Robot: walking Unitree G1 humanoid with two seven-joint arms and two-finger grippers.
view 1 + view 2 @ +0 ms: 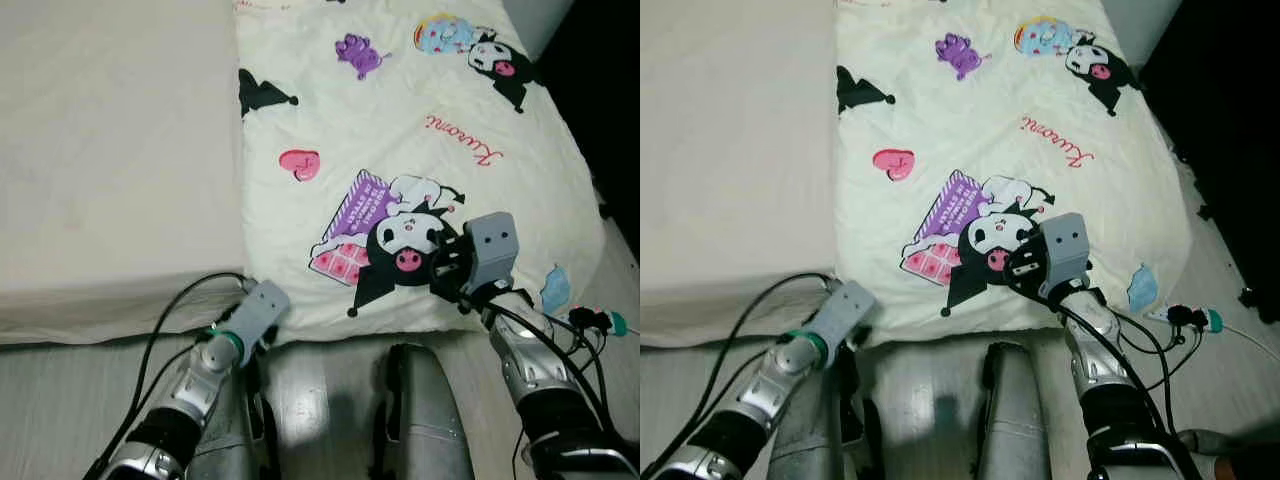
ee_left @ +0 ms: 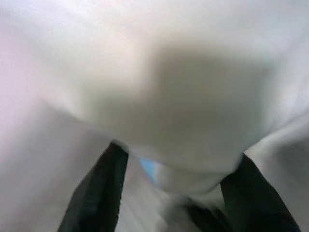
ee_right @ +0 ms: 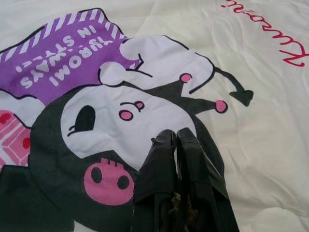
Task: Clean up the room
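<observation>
Bedding covers most of what lies before the robot: a cream blanket (image 1: 420,170) printed with cartoon characters, a pink heart and red lettering is spread flat over the right part of the bed, its near edge hanging over the side toward the floor. Beside it on the left the plain off-white mattress (image 1: 110,150) lies bare. The right gripper (image 3: 176,145) rests over the big black-and-white cartoon face near the blanket's front edge, its two black fingers pressed together with nothing between them. The left gripper (image 2: 176,186) is low at the bed's front edge, where blanket and mattress meet, its fingers spread wide with pale cloth bulging between them. On the wooden floor (image 1: 330,385) to the right, by the blanket's corner, lie some cables with a small plug (image 1: 1195,320).
</observation>
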